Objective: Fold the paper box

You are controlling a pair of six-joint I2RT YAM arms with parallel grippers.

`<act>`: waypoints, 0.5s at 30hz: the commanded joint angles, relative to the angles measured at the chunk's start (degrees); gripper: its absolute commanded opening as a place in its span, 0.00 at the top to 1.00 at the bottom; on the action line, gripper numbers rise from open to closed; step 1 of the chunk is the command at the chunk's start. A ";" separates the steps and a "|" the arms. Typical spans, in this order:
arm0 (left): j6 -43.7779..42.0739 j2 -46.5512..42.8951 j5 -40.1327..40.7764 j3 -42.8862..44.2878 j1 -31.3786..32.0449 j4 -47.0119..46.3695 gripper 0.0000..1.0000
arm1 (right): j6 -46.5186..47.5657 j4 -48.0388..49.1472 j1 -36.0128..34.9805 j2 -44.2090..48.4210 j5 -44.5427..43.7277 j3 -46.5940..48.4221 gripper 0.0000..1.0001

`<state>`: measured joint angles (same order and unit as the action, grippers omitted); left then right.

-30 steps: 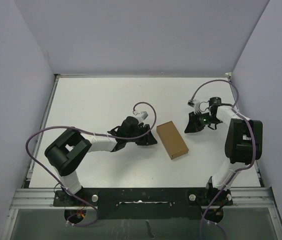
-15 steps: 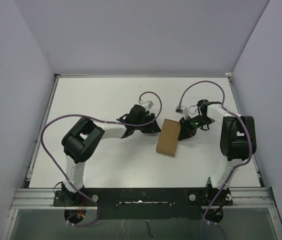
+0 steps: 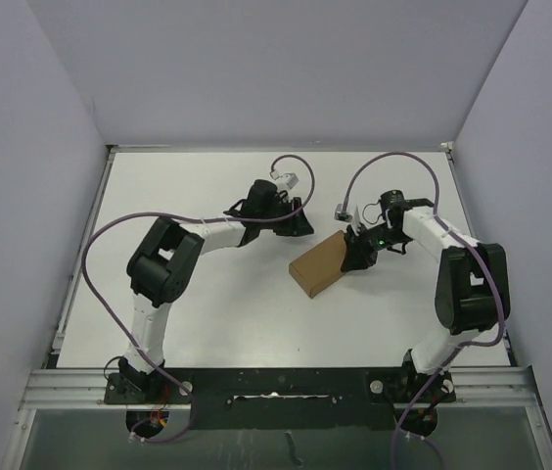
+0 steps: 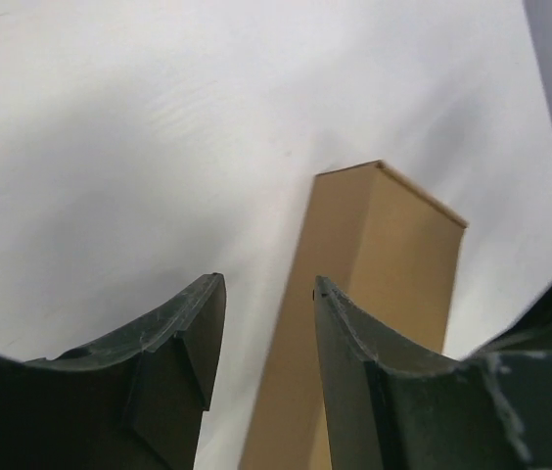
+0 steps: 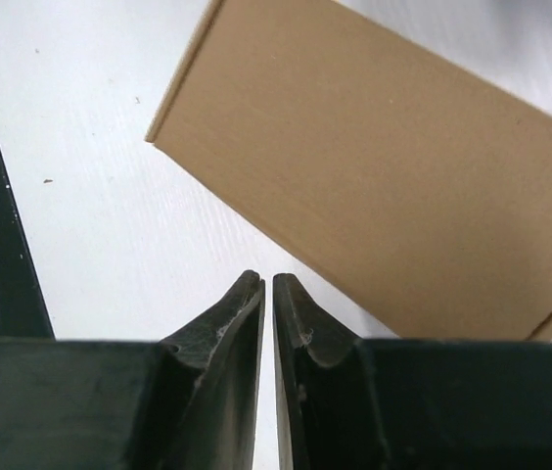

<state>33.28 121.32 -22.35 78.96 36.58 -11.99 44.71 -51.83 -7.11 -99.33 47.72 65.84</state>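
Observation:
The paper box (image 3: 318,266) is a closed plain brown carton lying flat and diagonal on the white table (image 3: 207,313), right of centre. My left gripper (image 3: 305,226) hovers just beyond its far-left side, open, with nothing between its fingers (image 4: 198,323). In the left wrist view the box (image 4: 384,264) stretches away past the right finger. My right gripper (image 3: 353,255) sits at the box's far right end with its jaws nearly together and empty. In the right wrist view the box (image 5: 384,166) lies just ahead of the gripper (image 5: 268,280).
Pale walls (image 3: 51,176) close the table on the left, back and right. Purple cables (image 3: 393,166) loop above both arms. A black rail (image 3: 276,382) with the arm bases runs along the near edge.
The right gripper has swung left onto the box's end, and the box has turned from pointing down-right to lying diagonally toward the lower left. The left gripper has drawn back toward the far side.

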 commanded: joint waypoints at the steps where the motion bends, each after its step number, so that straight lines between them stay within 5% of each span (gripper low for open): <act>1: -6.65 -12.00 0.89 -3.92 -3.88 2.10 0.59 | 8.88 1.21 -0.10 9.10 6.61 -3.36 0.87; 8: -10.03 -30.27 1.74 -23.91 -4.17 -8.25 0.49 | 33.50 4.45 -4.87 19.68 11.65 -15.76 0.80; 15: -7.40 -47.97 3.65 -47.83 -4.74 -28.66 0.21 | 36.73 6.93 -12.63 16.43 -0.87 -16.84 0.91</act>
<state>25.23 81.23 -19.70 40.18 32.27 -25.28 76.01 -48.82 -16.03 -80.60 53.01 48.03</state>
